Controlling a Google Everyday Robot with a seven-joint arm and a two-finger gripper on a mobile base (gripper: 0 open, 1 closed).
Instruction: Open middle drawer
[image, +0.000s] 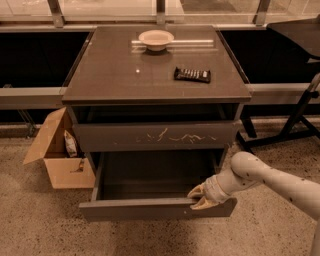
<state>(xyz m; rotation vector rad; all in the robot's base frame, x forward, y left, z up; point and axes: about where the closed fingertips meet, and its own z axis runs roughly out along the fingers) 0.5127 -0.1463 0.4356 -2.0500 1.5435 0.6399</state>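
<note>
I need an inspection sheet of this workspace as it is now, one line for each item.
Surface: cabinet top carries a bowl and a dark flat bar.
Job's things: middle drawer stands pulled out, its inside dark.
Clutter: open cardboard box on the floor, left of the cabinet.
Grippers: gripper opening at the middle drawer's front edge, towards its right end.
Cables: nothing seen.
Surroundings: scratched drawer front above; black stand legs at right.
</note>
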